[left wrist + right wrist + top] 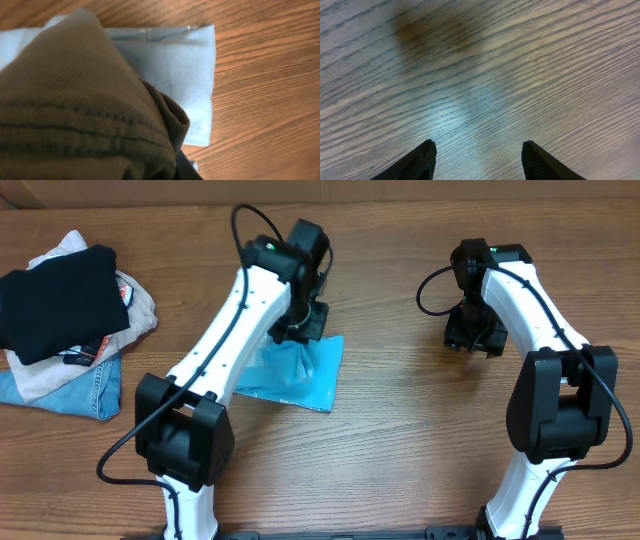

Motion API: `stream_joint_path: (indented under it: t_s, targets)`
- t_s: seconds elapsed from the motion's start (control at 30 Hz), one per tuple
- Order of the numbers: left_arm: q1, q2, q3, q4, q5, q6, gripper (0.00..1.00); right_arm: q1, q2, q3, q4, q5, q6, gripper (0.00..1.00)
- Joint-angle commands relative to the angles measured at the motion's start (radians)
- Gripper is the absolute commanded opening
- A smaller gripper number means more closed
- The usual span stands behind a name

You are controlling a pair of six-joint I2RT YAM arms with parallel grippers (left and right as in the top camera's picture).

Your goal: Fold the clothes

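The clothes (pixel 312 370), a light sky-blue T-shirt, lie folded into a small rectangle on the table left of centre. My left gripper (pixel 293 332) stands over the shirt's far edge, and the cloth rises in a peak up to it. In the left wrist view a bunched hem (pixel 100 125) fills the lower left in shadow and hides my jaws, with flat blue cloth (pixel 175 65) beyond; the gripper looks shut on this fold. My right gripper (pixel 472 340) hovers over bare wood at the right, open (pixel 479 146) with nothing between its fingers.
A pile of other garments sits at the table's left edge: a black folded one (pixel 55 300) on top, a beige one (pixel 137 308) under it and blue jeans (pixel 70 395) at the bottom. Bare wooden table (pixel 420 440) lies between and in front of the arms.
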Motion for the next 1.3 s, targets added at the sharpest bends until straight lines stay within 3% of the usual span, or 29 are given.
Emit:
stream_joint_path:
  t_s: [0.0, 0.1, 0.17, 0.3, 0.47, 0.67, 0.77, 0.87, 0.93, 1.1, 1.27]
  targets:
    - [-0.005, 0.005, -0.043, 0.02, -0.043, -0.046, 0.12, -0.002, -0.042, 0.019, 0.001, 0.0, -0.007, 0.59]
    - [-0.005, 0.005, -0.051, 0.022, -0.043, -0.053, 0.2, -0.002, -0.042, 0.019, 0.002, -0.001, -0.007, 0.58]
    - [-0.005, 0.005, -0.051, 0.026, -0.038, -0.053, 0.38, -0.002, -0.042, 0.019, 0.002, -0.003, -0.006, 0.59]
    - [-0.005, 0.005, -0.051, 0.05, 0.04, -0.043, 0.54, -0.002, -0.042, 0.019, 0.002, -0.003, -0.006, 0.59]
    - [-0.004, 0.005, -0.051, 0.06, 0.042, -0.021, 0.54, -0.002, -0.042, 0.019, 0.001, -0.003, -0.006, 0.58]
    - [0.01, 0.005, -0.051, 0.042, -0.135, -0.064, 0.52, -0.002, -0.042, 0.019, 0.002, -0.003, -0.006, 0.59]
    - [0.013, 0.005, -0.058, 0.026, -0.299, -0.167, 0.48, -0.002, -0.042, 0.019, 0.002, -0.003, -0.007, 0.59]
    - [0.019, 0.005, -0.075, 0.026, -0.362, -0.222, 0.3, -0.002, -0.042, 0.019, 0.002, -0.003, -0.007, 0.59]
    - [0.026, 0.005, -0.094, 0.031, -0.366, -0.249, 0.24, -0.002, -0.042, 0.019, 0.002, -0.003, -0.007, 0.59]
    - [0.051, 0.005, -0.224, 0.113, -0.337, -0.299, 0.23, -0.002, -0.042, 0.019, 0.001, -0.003, -0.007, 0.59]
    - [0.044, 0.005, -0.349, 0.213, -0.148, -0.291, 0.23, -0.002, -0.042, 0.019, 0.0, -0.003, -0.007, 0.59]
